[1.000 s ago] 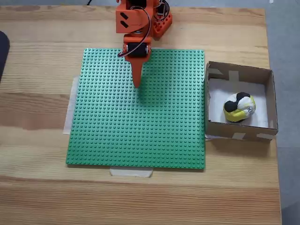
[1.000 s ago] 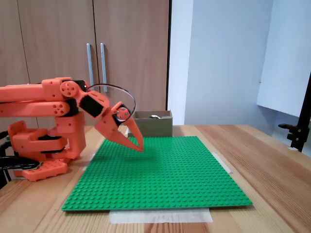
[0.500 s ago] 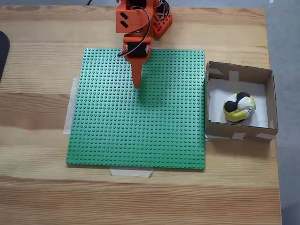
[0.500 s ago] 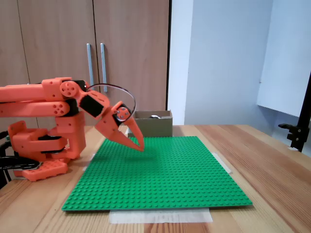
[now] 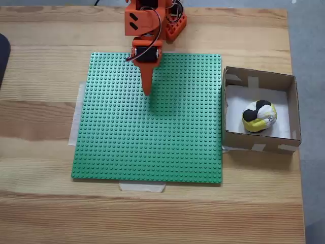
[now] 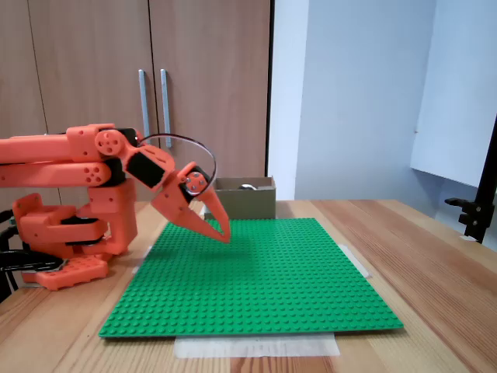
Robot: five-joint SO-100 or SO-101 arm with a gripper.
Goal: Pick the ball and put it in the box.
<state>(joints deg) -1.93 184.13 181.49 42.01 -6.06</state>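
Open green baseplate (image 5: 152, 122) across mid-desk (image 5: 40, 213), bare from the closed tool (image 5: 148, 91) hanging over its far part to the box (image 5: 227, 109) touching its right edge, low cardboard walls ringing the ball (image 5: 259, 116), top open.

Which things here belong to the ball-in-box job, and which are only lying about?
Part of the job:
- ball, inside the box
- cardboard box
- gripper, shut, empty, above the baseplate

Only there:
- green studded baseplate, taped to the table
- wooden table
- cupboard doors
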